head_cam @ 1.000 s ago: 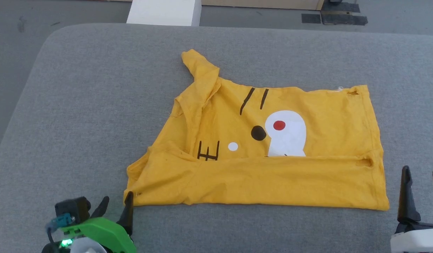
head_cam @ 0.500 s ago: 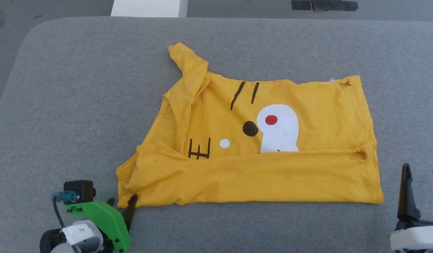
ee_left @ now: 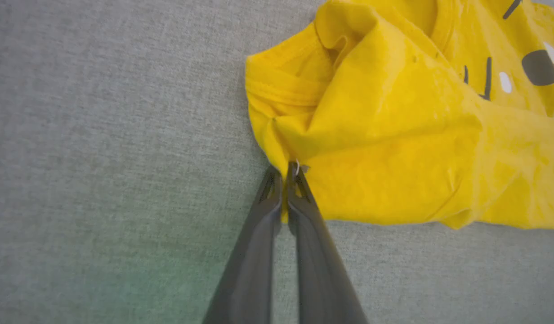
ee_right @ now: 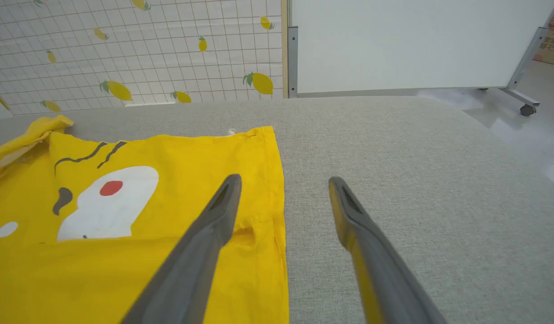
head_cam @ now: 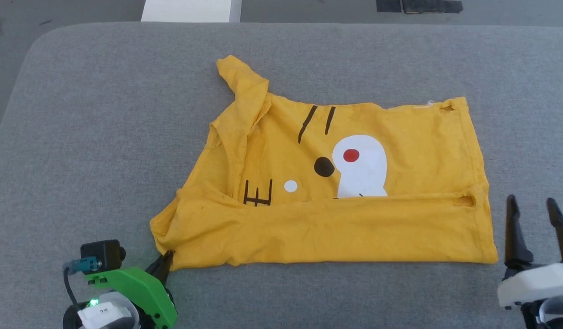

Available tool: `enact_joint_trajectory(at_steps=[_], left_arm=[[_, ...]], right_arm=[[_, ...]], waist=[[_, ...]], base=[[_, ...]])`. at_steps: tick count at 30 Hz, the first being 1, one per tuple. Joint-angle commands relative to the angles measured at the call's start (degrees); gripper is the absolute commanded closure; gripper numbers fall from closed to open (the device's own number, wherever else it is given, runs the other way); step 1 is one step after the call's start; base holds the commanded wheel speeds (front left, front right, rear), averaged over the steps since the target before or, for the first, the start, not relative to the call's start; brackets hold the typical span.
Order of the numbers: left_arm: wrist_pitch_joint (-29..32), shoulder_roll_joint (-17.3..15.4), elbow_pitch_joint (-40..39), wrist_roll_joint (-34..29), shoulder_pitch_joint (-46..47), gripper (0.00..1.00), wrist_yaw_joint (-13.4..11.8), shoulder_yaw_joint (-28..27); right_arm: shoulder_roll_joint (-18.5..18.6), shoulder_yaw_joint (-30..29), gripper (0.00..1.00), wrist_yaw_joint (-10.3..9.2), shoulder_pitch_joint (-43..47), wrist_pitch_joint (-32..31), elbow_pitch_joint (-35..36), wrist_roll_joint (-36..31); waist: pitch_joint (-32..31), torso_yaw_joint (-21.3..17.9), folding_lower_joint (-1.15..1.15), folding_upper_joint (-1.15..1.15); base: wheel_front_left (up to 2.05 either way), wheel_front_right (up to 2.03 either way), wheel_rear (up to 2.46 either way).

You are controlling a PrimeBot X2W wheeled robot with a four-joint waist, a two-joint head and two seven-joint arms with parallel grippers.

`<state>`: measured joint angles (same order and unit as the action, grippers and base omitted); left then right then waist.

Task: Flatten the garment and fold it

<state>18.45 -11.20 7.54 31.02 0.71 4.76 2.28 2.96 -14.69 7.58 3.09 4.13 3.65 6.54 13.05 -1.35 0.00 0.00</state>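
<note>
The garment [head_cam: 354, 228] lies partly folded on the bench [head_cam: 103, 137]. The left pincer [head_cam: 165, 262] is clamped on its 7 o'clock corner, probably to unfold it. The right pincer [head_cam: 533, 219], spread wide, waits at 4 o'clock.

A soft gray table [head_cam: 103, 114] holds one yellow shirt [head_cam: 354, 228], partly folded, near the table's middle.
</note>
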Motion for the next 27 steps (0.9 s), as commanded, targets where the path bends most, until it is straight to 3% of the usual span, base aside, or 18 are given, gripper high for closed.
enact_joint_trajectory(at_steps=[1, 8, 12, 17, 25, 26, 27], left_arm=[[-0.5, 0.4, -0.7, 0.3, -0.9, 1.00, -0.3, -0.1], [-1.3, 0.4, -3.9, 0.1, -1.5, 1.00, -0.7, 0.1], [-1.1, 0.5, -4.4, 0.0, -0.9, 1.00, -0.8, 0.6], [-0.8, 0.5, -4.5, 0.1, -0.1, 1.00, -0.8, 1.1], [-0.5, 0.0, -4.5, 0.3, 0.9, 1.00, -1.1, 1.0], [-0.5, -0.1, -4.6, 0.4, 0.9, 1.00, -1.2, 1.0], [-0.4, -0.1, -4.6, 0.5, 1.0, 1.00, -1.2, 0.9]], right_arm=[[0.5, 0.5, 0.00, -0.09, -1.1, -2.8, 0.4, 0.2], [4.1, -1.0, 0.00, -0.09, -2.2, -23.9, 0.7, 2.8], [5.1, -0.5, 0.00, -0.09, -1.8, -32.6, 0.8, 3.6], [5.3, -0.1, 0.00, -0.09, -1.1, -39.0, -0.5, 4.1], [3.9, 1.3, 0.00, -0.09, -1.1, -42.2, -2.8, 5.1], [3.6, 1.4, 0.53, -0.09, -1.3, -42.2, -3.2, 5.2], [3.6, 1.8, 0.84, -0.09, -1.7, -42.0, -3.7, 5.1]], waist=[[0.3, 0.2, 0.00, 0.00], [1.1, 1.0, 0.00, 0.00], [1.5, 1.4, 0.00, 0.00], [2.2, 1.8, 0.00, 0.00], [3.2, 2.0, 0.00, 0.00], [3.3, 1.9, 0.00, 0.00], [3.4, 1.9, 0.00, 0.00]], base=[[0.00, 0.00, 0.00], [0.00, 0.00, 0.00], [0.00, 0.00, 0.00], [0.00, 0.00, 0.00], [0.00, 0.00, 0.00], [0.00, 0.00, 0.00], [0.00, 0.00, 0.00]])
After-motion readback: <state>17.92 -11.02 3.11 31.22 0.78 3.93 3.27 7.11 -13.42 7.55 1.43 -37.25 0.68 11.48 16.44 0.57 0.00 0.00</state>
